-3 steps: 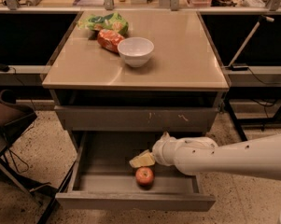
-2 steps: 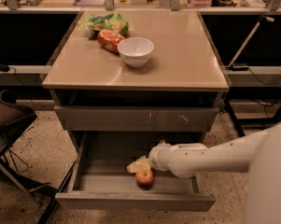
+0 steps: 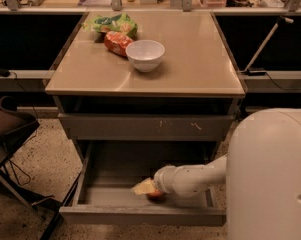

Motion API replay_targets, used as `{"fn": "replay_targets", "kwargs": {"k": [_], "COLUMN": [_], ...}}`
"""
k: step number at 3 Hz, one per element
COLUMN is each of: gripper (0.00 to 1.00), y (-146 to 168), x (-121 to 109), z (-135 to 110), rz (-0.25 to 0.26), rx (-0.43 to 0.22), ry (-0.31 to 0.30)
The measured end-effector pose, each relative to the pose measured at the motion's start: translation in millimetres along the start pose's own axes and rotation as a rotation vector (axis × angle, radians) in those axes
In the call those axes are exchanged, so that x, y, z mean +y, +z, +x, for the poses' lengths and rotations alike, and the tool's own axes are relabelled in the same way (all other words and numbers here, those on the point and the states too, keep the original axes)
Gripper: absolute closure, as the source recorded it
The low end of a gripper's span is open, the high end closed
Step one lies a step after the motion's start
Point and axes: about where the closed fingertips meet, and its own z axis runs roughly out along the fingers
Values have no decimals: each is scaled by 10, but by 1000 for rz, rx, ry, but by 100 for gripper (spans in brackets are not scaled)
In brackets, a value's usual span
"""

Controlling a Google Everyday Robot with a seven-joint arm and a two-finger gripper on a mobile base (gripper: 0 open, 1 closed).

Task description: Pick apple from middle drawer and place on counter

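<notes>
Below, one grey cabinet appears with two drawer levels in view: a shut drawer front with pale scratch marks (image 3: 140, 127) above, and the middle drawer (image 3: 140, 216) standing open beneath it, its plain front panel nearest the camera. One white arm (image 3: 195, 176) reaches from the robot body (image 3: 270, 174) at the right into this open drawer. The single gripper (image 3: 144, 187), pale yellow at its tip, sits low over the drawer floor near the front panel, roughly midway across. One apple (image 3: 155, 196) lies on the drawer floor directly under the gripper; only a red sliver of it shows, the rest being covered. Whether the gripper is clamped on the apple or merely over it cannot be told. On the counter (image 3: 200, 59) rest three items, the two bags toward the rear left and the bowl near the middle: one white bowl (image 3: 145, 55), one orange-red snack bag (image 3: 116, 42) just beside it, and one green bag (image 3: 115, 23) behind that. One dark chair (image 3: 10, 126) stands at the left on the speckled floor (image 3: 45, 169).
</notes>
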Motion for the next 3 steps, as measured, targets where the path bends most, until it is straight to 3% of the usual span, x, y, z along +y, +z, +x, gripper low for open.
{"fn": "replay_targets", "kwargs": {"k": [1,2,3], "gripper": [0,0,0], "y": [0,176,187], "x": [0,-23,-19], "z": [0,292,313], "rz": [0,-6,-7], "rx": [0,7,10], "ry": [0,76,78]}}
